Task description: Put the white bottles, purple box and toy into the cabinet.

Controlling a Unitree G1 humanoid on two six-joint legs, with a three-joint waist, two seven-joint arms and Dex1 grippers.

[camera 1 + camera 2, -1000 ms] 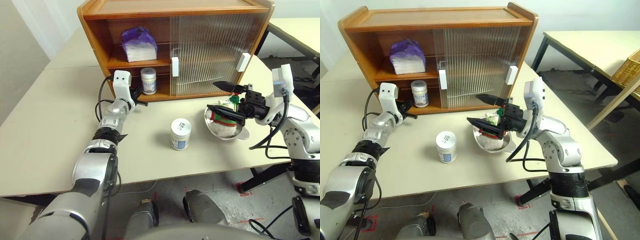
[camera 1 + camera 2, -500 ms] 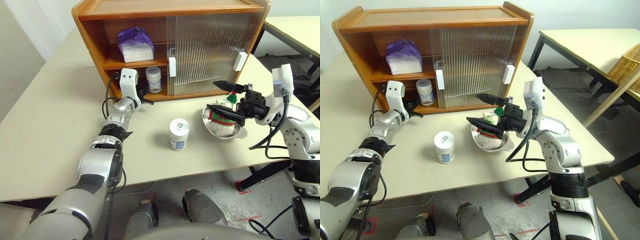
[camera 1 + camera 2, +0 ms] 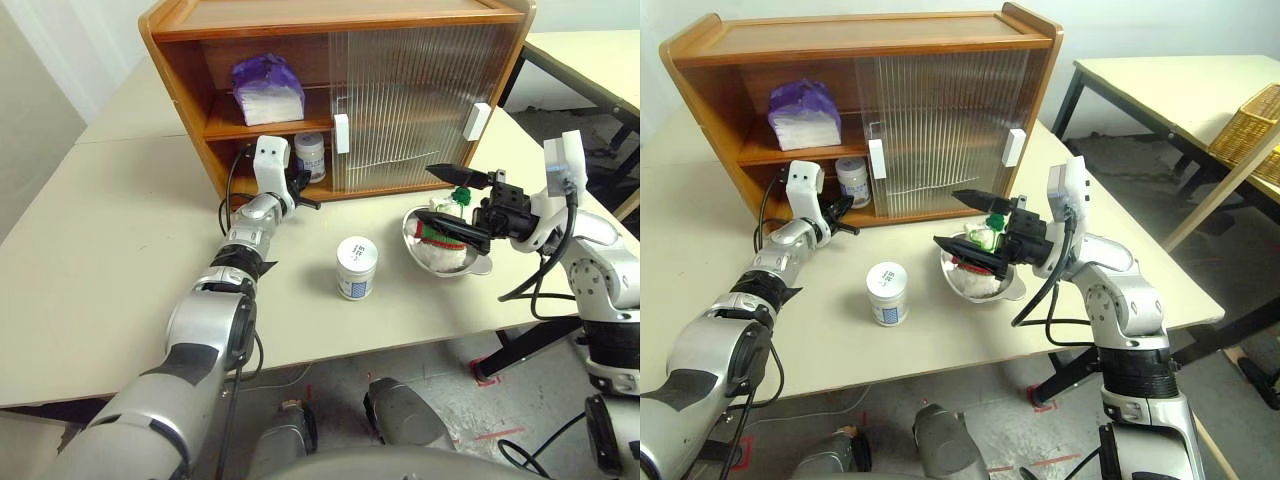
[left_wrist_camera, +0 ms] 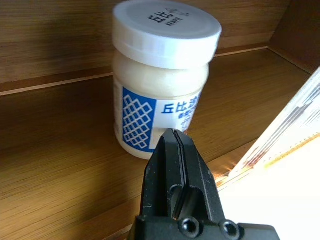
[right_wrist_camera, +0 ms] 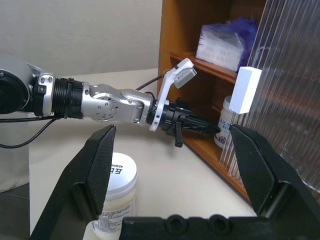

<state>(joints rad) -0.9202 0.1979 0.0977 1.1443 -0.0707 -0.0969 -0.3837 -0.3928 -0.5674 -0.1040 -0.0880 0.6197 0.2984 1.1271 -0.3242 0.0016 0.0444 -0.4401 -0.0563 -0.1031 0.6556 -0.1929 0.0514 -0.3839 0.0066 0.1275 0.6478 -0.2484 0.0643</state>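
Observation:
The wooden cabinet (image 3: 190, 75) stands at the back of the table with its left part open. The purple box (image 3: 268, 88) lies on its upper shelf. One white bottle (image 4: 160, 75) stands on the lower shelf beside the door edge; my left gripper (image 3: 310, 201) is shut, with nothing in it, its tip right at that bottle's label. The other white bottle (image 3: 356, 267) stands upright on the table in the middle. The toy (image 3: 438, 231) lies in a steel bowl (image 3: 478, 262), and my right gripper (image 3: 422, 192) hovers open just over it, pointing left.
Ribbed sliding doors with white handles (image 3: 341, 133) cover the cabinet's right part. The table's front edge runs close below the standing bottle. A second table (image 3: 1170, 80) and a wicker basket (image 3: 1250, 140) stand off to the right.
My shut left gripper has moved right along the cabinet's lower opening. The bottle inside has slid right with it, toward the door edge. The right arm has kept still.

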